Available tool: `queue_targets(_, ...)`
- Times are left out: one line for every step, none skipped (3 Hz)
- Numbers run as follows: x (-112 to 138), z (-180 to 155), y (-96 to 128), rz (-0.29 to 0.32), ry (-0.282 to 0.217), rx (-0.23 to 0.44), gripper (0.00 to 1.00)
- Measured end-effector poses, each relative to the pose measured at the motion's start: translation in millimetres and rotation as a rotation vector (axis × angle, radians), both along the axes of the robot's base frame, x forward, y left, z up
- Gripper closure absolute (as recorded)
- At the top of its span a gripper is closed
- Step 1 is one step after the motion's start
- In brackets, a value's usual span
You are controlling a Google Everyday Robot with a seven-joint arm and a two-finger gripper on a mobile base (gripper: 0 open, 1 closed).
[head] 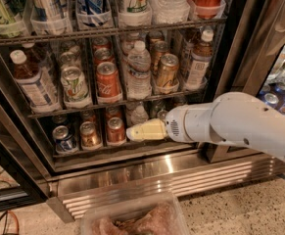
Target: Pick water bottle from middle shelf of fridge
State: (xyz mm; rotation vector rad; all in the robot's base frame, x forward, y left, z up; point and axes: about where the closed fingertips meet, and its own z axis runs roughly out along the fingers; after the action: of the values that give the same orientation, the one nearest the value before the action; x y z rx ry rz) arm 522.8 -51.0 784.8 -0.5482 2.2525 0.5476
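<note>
A: Now, item one: water bottle [139, 71]. Location?

B: Middle shelf [120, 101], front edge, about midway between its left and right edges. Upright, white cap. Red can [106, 80] just beside it on the left, gold can [166, 70] just beside it on the right.

A: Item two: gripper [143, 131].

B: Low, in front of the rack under that shelf, almost straight below the bottle. It points toward the left edge of the fridge [232, 53]. Open or closed: cannot tell from here. Nothing held that I can see.

A: Step in hand?

B: The reach, I'd judge. Bottle not yet touched.

A: Handling notes?

B: Lift to the height of the ribbed body, face the shelf, and go in straight between the two cans. Take the body below the cap, not the cap itself. The plastic is thin and likely to give, so squeeze gently. Draw it out straight across the front edge, because a sideways sweep could topple either can.
</note>
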Motion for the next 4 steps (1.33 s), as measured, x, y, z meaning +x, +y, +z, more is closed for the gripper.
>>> queue_targets(20,11,18,-0.015,-0.108,0.049,0.0)
queue_targets(37,30,28,-0.022,-0.212,0.072,0.11)
queue_targets(46,41,34,-0.031,-0.27,0.088,0.15)
queue_targets(54,51,35,-0.042,-0.321,0.086,0.17)
